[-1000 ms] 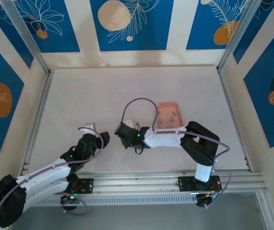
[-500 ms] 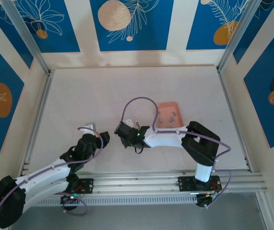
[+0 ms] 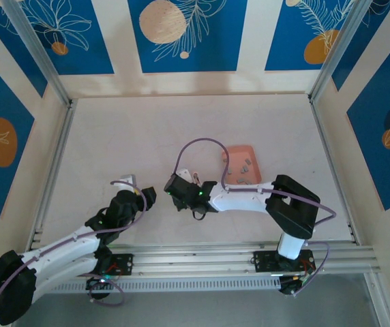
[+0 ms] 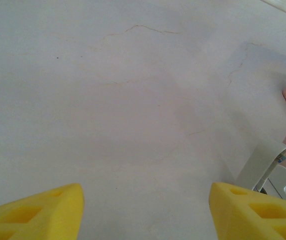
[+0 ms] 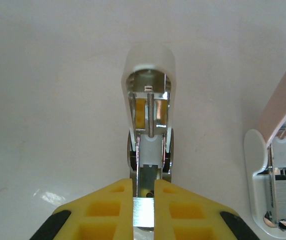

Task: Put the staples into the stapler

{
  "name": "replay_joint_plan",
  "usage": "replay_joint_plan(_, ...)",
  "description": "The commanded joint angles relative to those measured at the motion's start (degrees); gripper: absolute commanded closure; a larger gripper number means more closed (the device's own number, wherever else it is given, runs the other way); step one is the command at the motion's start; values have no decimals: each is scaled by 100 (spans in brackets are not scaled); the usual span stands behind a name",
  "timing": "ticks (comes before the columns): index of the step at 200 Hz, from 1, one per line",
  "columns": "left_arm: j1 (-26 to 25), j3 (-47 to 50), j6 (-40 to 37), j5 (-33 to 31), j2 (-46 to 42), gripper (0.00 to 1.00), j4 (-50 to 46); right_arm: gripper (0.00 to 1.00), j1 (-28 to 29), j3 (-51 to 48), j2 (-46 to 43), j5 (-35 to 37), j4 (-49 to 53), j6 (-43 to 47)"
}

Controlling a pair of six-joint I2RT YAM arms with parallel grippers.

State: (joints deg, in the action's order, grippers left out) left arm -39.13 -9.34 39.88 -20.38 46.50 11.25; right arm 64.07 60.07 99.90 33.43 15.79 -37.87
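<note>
The right gripper [image 5: 143, 189] is found closed: its yellow fingers [image 5: 110, 212] are drawn together and clamped on a staple strip [image 5: 143, 216], a small bright grey metal block pinched between them. Directly ahead of the fingertips an opened stapler [image 5: 149, 92] is seen lying on the table [image 3: 147, 129]. Its rounded white nose is pointed away from the camera and its metal channel is exposed along the top. The held strip is positioned at the near end of that channel; whether it is touching the rail cannot be told.

A second stapler [image 5: 278, 167], with a white base and a raised pink upper part, is observed just beside the first, at the right edge of the right wrist view. A grey ridged stack is visible in its channel.

In the top view the right arm is seen reaching leftward across the near half of the table, with the gripper placed left of the pink tray [image 3: 239, 149]. Further staples [image 3: 241, 165] are noted as several small grey pieces lying loose inside that tray.

The left gripper [image 4: 144, 200] is found open, its fingers held well apart over bare table. In the top view it is located left of the right gripper, apart from it, and well apart from the tray.
</note>
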Motion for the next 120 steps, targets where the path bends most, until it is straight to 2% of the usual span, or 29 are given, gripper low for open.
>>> replay_joint_plan(1, 78, 82, -116, 48, -115, 33, -89, 87, -6, 189, 125, -73, 64, -89)
replay_joint_plan(120, 81, 81, -131, 24, -124, 33, -56, 87, -99, 233, 323, -222, 64, -107)
